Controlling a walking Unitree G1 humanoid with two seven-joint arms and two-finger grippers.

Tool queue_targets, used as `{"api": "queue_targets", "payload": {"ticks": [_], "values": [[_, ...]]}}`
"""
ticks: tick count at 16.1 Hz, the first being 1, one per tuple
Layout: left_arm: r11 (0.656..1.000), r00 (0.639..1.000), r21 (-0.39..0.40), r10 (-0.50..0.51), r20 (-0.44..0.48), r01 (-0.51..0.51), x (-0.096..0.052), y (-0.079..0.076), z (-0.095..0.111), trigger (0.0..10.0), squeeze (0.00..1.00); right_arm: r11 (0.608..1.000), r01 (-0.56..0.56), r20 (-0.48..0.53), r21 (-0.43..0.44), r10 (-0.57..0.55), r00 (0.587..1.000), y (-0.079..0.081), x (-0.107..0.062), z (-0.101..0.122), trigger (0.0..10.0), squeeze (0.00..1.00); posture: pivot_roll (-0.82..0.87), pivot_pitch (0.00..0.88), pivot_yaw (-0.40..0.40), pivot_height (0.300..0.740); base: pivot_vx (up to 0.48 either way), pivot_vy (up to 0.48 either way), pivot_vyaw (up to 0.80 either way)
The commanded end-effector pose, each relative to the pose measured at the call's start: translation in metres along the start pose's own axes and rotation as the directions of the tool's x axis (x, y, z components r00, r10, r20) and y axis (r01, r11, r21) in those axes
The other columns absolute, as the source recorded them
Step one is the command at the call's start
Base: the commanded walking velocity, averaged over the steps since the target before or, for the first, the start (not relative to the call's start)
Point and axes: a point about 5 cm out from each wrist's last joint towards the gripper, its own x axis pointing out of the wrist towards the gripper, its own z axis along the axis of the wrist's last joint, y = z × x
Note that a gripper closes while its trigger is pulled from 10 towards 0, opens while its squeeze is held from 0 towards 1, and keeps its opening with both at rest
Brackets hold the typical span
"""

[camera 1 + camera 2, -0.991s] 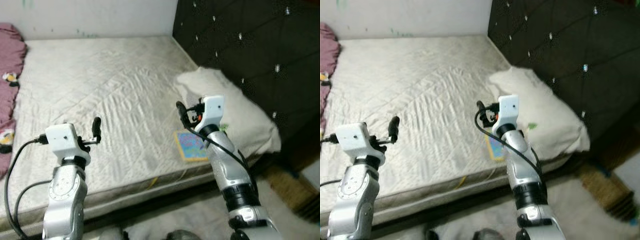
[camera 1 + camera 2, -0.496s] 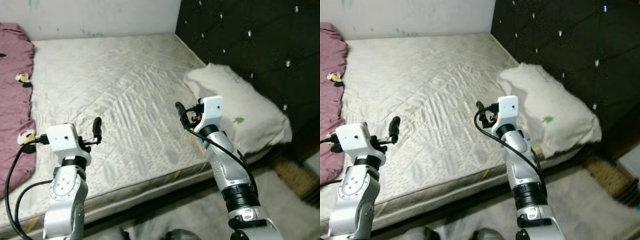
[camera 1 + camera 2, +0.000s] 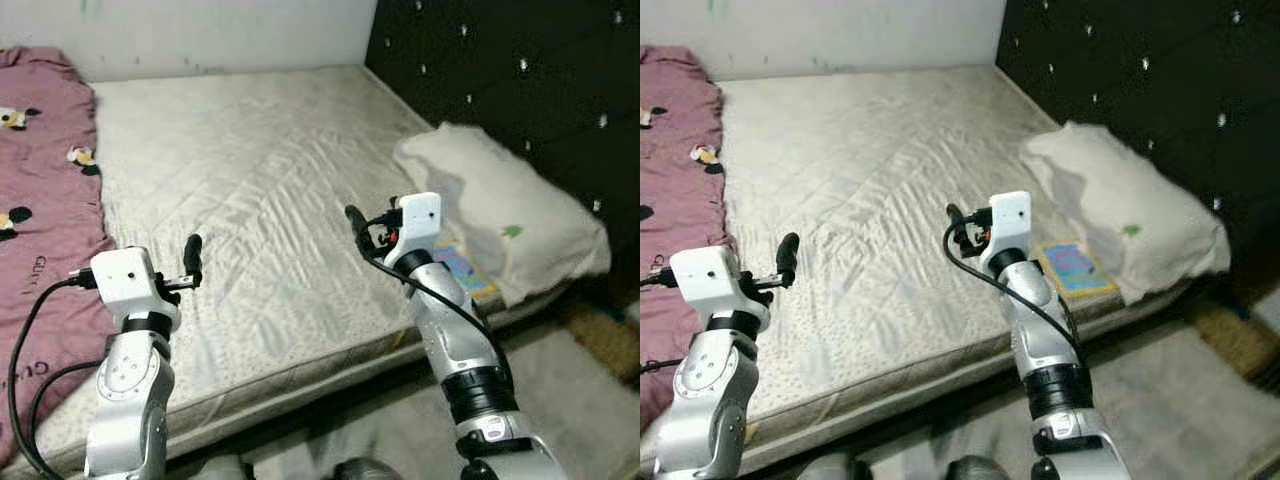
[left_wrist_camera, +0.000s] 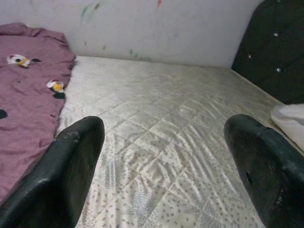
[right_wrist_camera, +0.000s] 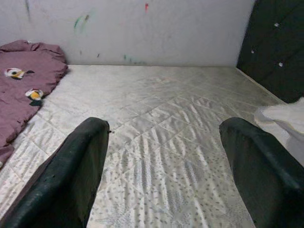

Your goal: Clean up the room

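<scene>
A bare grey quilted mattress (image 3: 260,170) lies before me. Along its left side is a rumpled mauve blanket (image 3: 45,200) printed with small ducks. A white pillow (image 3: 500,205) rests at the right against the headboard, and a colourful flat book (image 3: 1072,267) lies on the mattress just in front of it. My left gripper (image 3: 193,250) hovers open over the near left part of the bed. My right gripper (image 3: 352,216) is open too, held above the mattress to the left of the book. The wrist views show nothing between either pair of fingers (image 4: 71,156) (image 5: 76,161).
A black tufted headboard (image 3: 520,70) rises on the right. A pale wall (image 4: 156,23) with paint marks runs behind the bed. A light rug (image 3: 570,390) covers the floor at the near right, below the mattress edge.
The camera has swung left: pillow and book have slid right in the picture and more of the mauve blanket has come in. Both arms hold the same pose, still open.
</scene>
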Motion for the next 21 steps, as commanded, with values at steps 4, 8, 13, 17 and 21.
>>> {"api": "queue_targets", "payload": {"ticks": [4,8,13,17,21], "values": [[1.0,1.0,0.01,-0.012,0.011,0.012,0.0006,-0.0036,0.0021,10.0,0.0,1.0,0.029,0.003,-0.001,-0.029,1.0,-0.0068,0.0005,0.0023,10.0,0.0,0.03,0.0,-0.088,0.74,0.0,0.48,0.0],[1.0,1.0,0.008,-0.01,0.012,0.01,0.0001,-0.0045,0.0018,10.0,0.0,1.0,0.025,0.004,-0.003,-0.025,1.0,-0.0062,0.0005,0.0021,10.0,0.0,0.02,0.0,-0.089,0.74,0.0,0.48,0.0],[1.0,1.0,0.006,-0.005,0.031,0.005,0.0002,-0.0046,0.0036,10.0,0.0,1.0,0.022,0.007,-0.009,-0.022,1.0,-0.0053,0.0001,0.0021,10.0,0.0,0.02,0.0,-0.087,0.74,0.0,0.454,0.0],[1.0,0.999,0.024,0.002,0.043,-0.003,0.0,-0.0052,0.0048,10.0,0.0,1.0,0.012,0.012,-0.016,-0.012,1.0,-0.004,-0.0005,0.0021,10.0,0.0,0.02,0.0,-0.086,0.74,0.0,0.0,0.6],[0.999,0.999,0.032,0.007,0.044,-0.008,0.0006,-0.0042,0.0047,10.0,0.0,1.0,0.01,0.015,-0.014,-0.009,1.0,-0.0037,-0.0006,0.0024,10.0,0.0,0.02,0.0,-0.084,0.74,0.0,0.0,0.8]]}}
